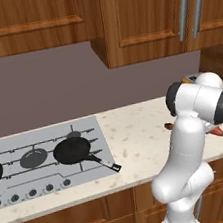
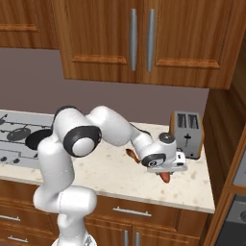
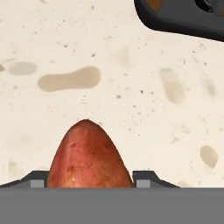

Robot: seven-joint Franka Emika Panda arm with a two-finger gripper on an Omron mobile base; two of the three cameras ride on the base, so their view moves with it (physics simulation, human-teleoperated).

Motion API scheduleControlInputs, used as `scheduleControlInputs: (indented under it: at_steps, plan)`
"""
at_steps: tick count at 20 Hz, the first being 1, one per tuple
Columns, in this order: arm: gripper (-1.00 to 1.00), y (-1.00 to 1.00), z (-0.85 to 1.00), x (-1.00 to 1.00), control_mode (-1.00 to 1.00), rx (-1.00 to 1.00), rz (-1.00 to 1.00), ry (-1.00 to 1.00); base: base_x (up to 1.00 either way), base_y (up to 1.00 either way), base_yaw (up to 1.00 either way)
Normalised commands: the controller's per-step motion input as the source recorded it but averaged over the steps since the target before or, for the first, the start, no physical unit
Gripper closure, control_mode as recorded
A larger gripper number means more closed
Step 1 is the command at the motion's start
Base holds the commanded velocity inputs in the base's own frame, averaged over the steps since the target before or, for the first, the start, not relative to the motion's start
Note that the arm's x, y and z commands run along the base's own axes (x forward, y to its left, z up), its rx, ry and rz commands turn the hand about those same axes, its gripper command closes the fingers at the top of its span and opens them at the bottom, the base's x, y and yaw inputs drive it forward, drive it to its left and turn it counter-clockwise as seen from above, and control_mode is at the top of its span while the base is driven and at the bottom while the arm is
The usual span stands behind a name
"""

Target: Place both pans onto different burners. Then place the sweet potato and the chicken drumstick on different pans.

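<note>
1. no writing can be read anywhere.
2. my gripper (image 3: 89,180) has its jaws on both sides of the sweet potato (image 3: 89,157); a firm grip i cannot tell.
3. the potato, mottled red-orange and tapered, is over the speckled beige counter (image 3: 131,96).

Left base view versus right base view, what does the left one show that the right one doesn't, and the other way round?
Left base view alone: a pan in full sitting on a burner area of the cooktop, its handle pointing toward the counter's front edge, plus more of the front knobs. Right base view alone: the toaster in full at the counter's far end. Both share the sweet potato, a brown piece beside the arm, the speckled counter, the wooden cabinets and the white arm.
</note>
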Motion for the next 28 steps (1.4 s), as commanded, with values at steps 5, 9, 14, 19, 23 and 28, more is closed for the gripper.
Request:
scheduleControlInputs:
  at_steps: [5,9,14,19,23,28]
  plan:
    - [1.00,-0.08,-0.14,-0.07,-1.00,0.02,0.00,0.03,0.00,0.00,0.00]
    - [1.00,0.09,0.22,-0.33,-1.00,0.02,0.00,-0.03,0.00,0.00,0.00]
    - [1.00,0.44,0.28,-0.31,-1.00,0.00,0.03,-0.01,0.00,0.00,0.00]
    - [1.00,0.72,0.25,-0.39,-1.00,-0.05,0.02,-0.01,0.00,0.00,0.00]
    - [1.00,0.74,0.36,-0.46,-1.00,-0.08,0.00,-0.02,0.00,0.00,0.00]
    - [1.00,0.71,0.50,-0.48,-1.00,-0.08,0.00,0.00,0.00,0.00,0.00]
